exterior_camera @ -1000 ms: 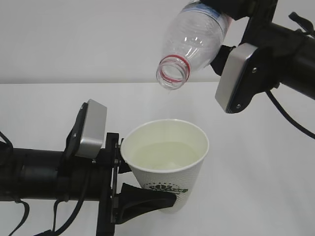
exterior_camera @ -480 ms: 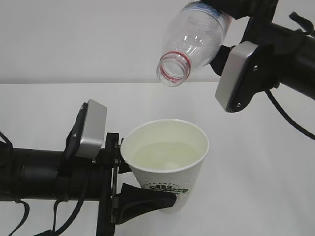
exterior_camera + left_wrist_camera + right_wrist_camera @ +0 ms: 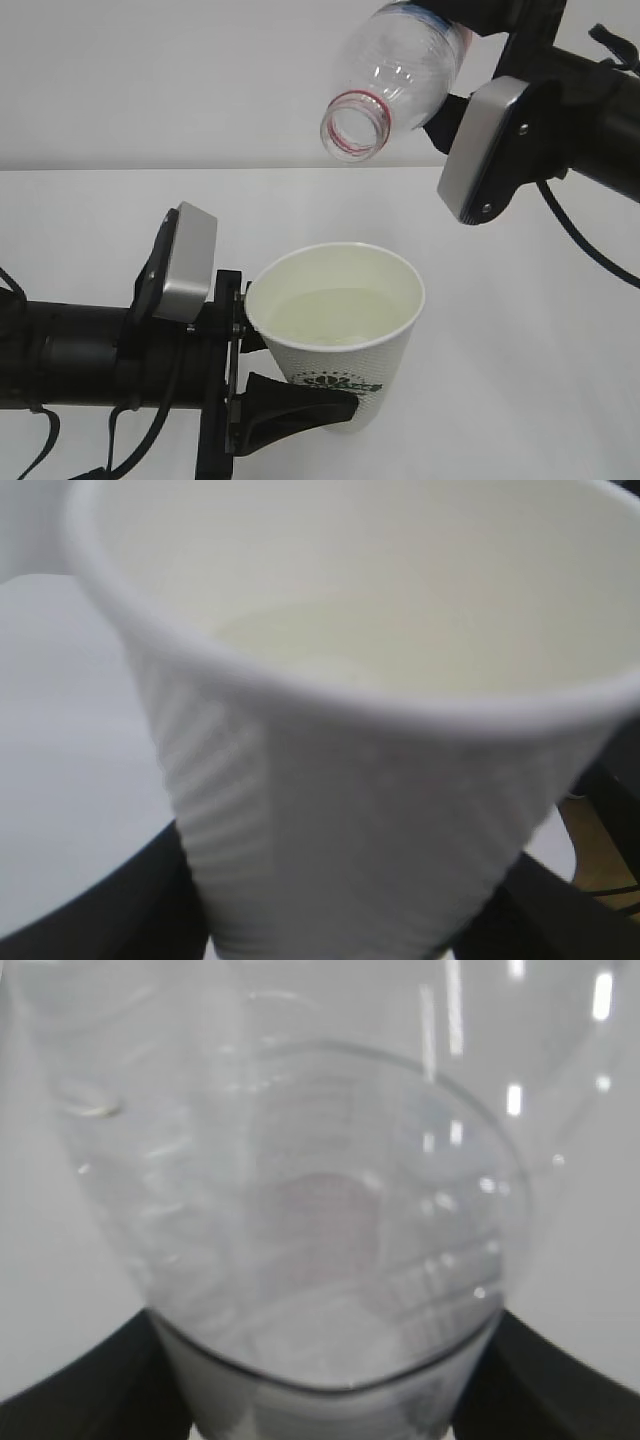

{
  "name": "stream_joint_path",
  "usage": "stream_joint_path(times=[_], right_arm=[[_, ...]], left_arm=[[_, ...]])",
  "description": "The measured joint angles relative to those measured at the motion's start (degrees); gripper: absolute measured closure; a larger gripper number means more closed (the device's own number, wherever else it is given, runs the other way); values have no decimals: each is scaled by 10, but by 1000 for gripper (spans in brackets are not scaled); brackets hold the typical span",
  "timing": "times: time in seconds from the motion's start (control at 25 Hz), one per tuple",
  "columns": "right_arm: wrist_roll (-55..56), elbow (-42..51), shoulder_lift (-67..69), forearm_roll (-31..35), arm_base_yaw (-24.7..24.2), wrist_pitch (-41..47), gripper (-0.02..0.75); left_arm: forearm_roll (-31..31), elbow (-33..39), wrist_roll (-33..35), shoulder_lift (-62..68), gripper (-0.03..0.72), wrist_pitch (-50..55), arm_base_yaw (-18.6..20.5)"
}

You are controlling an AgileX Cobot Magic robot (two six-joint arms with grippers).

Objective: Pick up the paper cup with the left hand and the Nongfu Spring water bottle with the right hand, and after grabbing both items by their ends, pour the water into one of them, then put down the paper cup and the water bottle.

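1. The table (image 3: 560, 330) was a plain white surface spreading under both of my arms, with a pale wall behind it.
2. My left arm (image 3: 80, 355) reached in level from the left edge, black, with its grey wrist camera (image 3: 180, 265) sitting on top.
3. My right arm (image 3: 590, 110) came in from the upper right, its own grey camera (image 3: 480, 150) angled down toward the middle.
4. The bottle (image 3: 395, 70) hung high in the upper middle, tipped so its open mouth and red neck ring pointed down and to the left, above the cup and well apart from it. No stream left the mouth. From my right wrist it filled the view as clear, ribbed plastic (image 3: 300, 1210).
5. My right gripper (image 3: 320, 1400) held the bottle at its base end, a dark finger (image 3: 80, 1390) on each side of it.
6. The cup (image 3: 335, 335) stood upright at lower middle, its green logo facing the camera; from my left wrist its dimpled wall (image 3: 340, 820) was close and blurred.
7. My left gripper (image 3: 300, 405) held the cup low on its wall, one black finger (image 3: 290, 405) curling round the front.
8. The water (image 3: 335, 315) lay as a pale pool inside the cup, well below the rim.
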Motion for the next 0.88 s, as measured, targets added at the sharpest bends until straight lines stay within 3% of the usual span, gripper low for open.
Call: stream_joint_path(times=[0.88], right_arm=[[111, 0, 0, 2, 0, 0, 244]], left_arm=[[0, 0, 0, 0, 226, 0, 0]])
